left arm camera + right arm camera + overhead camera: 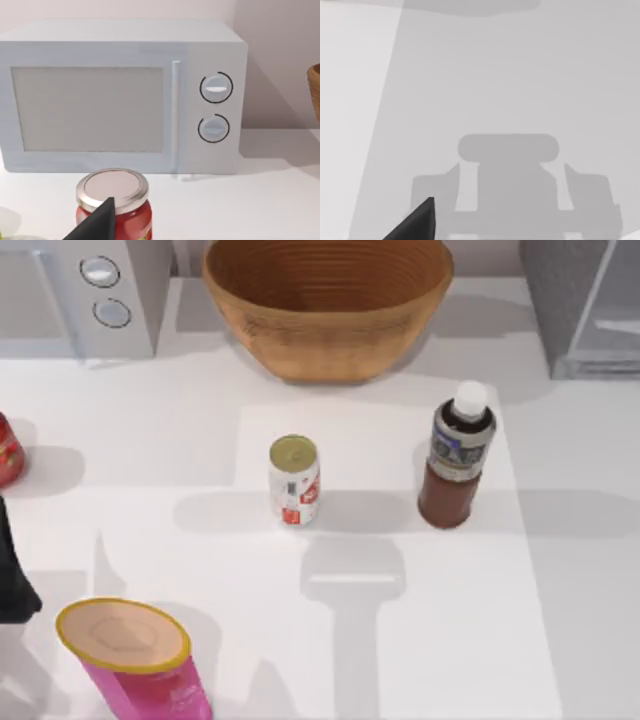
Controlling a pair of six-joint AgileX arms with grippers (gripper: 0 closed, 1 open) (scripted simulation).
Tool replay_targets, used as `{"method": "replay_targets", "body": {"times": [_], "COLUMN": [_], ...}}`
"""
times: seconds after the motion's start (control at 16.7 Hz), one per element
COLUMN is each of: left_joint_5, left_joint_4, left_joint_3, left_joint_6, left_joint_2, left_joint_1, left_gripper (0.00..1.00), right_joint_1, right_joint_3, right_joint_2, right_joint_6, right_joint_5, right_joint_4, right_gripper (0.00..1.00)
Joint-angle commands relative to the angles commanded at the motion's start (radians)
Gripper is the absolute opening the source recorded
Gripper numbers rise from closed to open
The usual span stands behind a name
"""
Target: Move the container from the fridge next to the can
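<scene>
The container (458, 454), a slim bottle with a white cap and dark reddish-brown contents, stands upright on the table, to the right of the can (294, 480) with a gap between them. The can is white with red markings and a gold top. The fridge (558, 300) stands at the back right. In the right wrist view, one dark fingertip (419, 222) of my right gripper hangs over bare table above the gripper's own spread shadow, holding nothing. My left arm (14, 575) is parked at the left edge, its fingertip (97, 224) in front of a red jar.
A light grey microwave (85, 295) with two knobs sits at the back left, and a wicker basket (328, 300) at the back centre. A red jar (6, 448) with a silver lid (112, 189) stands at the left edge. A pink canister (135, 665) stands at the front left.
</scene>
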Motion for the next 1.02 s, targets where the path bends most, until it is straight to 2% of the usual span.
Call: {"method": "replay_targets", "body": {"times": [0.12, 0.3, 0.78, 1.02], "left_joint_5": [0.000, 0.000, 0.000, 0.000], "left_joint_4": [0.000, 0.000, 0.000, 0.000], "left_joint_3": [0.000, 0.000, 0.000, 0.000], "left_joint_6": [0.000, 0.000, 0.000, 0.000], "left_joint_2": [0.000, 0.000, 0.000, 0.000], "left_joint_1": [0.000, 0.000, 0.000, 0.000], "left_gripper": [1.00, 1.00, 1.00, 1.00], "right_joint_1": [-0.115, -0.354, -1.130, -1.467], "right_joint_3": [0.058, 0.159, 0.437, 0.540], "right_joint_2": [0.116, 0.368, 1.276, 1.660], "right_joint_6": [-0.117, -0.370, -1.273, -1.656], "right_joint_5": [-0.063, -0.186, -0.571, -0.737], "right_joint_4": [-0.026, -0.066, -0.103, -0.069], "right_gripper": [1.00, 1.00, 1.00, 1.00]}}
